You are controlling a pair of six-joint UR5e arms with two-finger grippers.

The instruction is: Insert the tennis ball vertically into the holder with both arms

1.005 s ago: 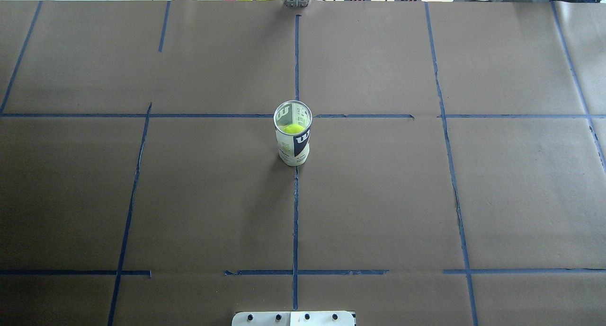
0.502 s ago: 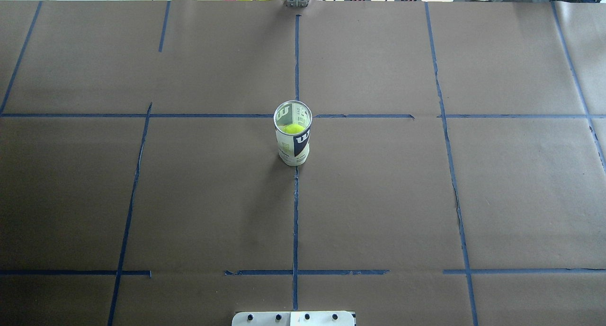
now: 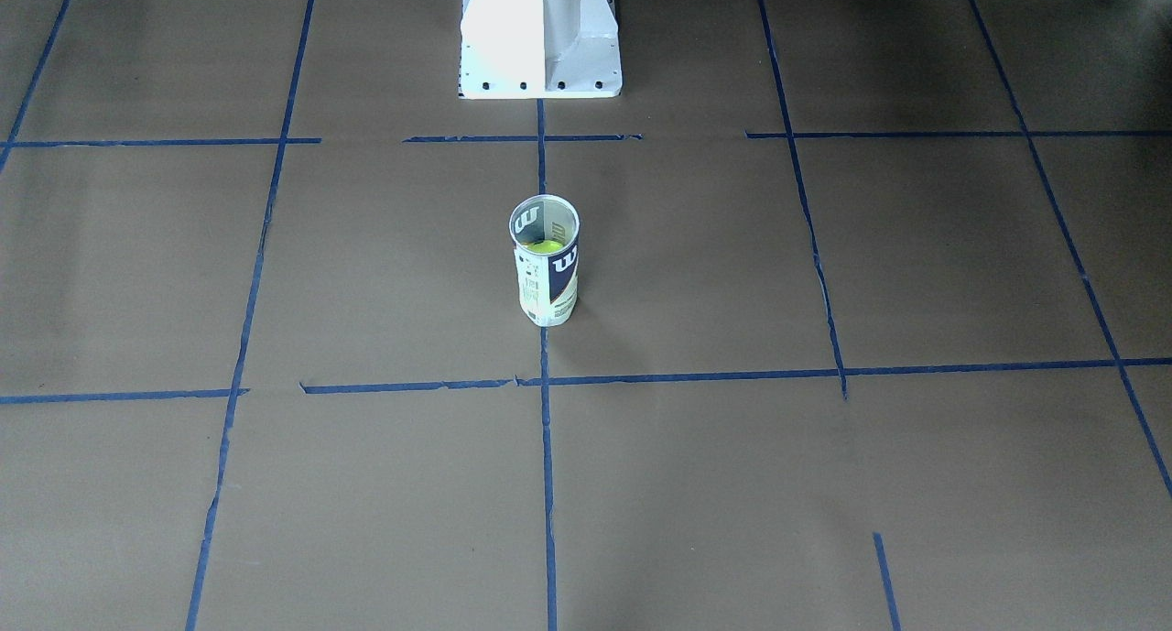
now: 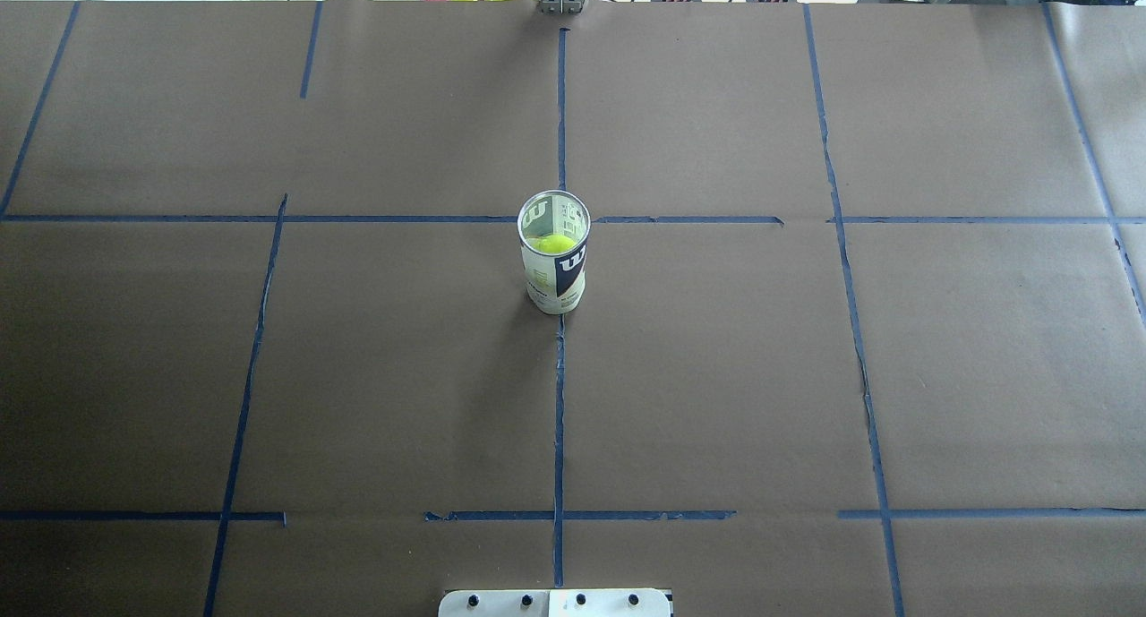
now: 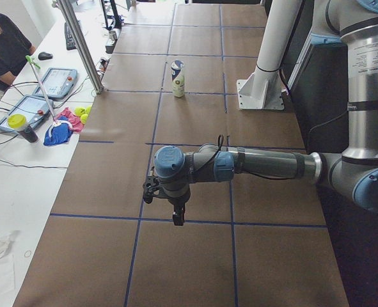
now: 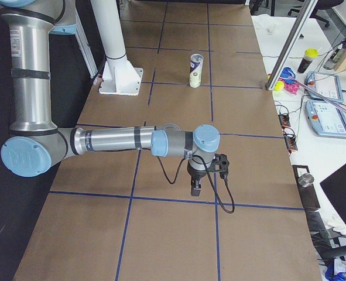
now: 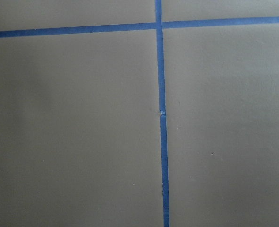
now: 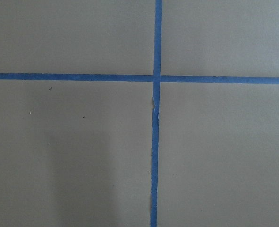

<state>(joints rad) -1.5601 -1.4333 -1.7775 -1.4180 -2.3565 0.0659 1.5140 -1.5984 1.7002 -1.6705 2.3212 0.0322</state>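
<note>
Holder (image 4: 554, 268) upright, mouth up, tennis ball (image 4: 553, 242) inside; left end effector (image 5: 177, 220), right end effector (image 6: 195, 189): state indiscernible.

Tennis ball (image 4: 557, 242) half-hidden inside holder (image 4: 555, 287); left claw (image 5: 176, 220), right claw (image 6: 195, 190) spread unclear.

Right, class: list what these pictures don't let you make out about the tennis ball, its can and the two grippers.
1. Left gripper: seen only in the exterior left view, small; whether open, and how wide, unclear.
2. Right gripper: only in the exterior right view; same.
3. Tennis ball: only its top shows, overhead; the Wilson can label hides the rest.
</note>
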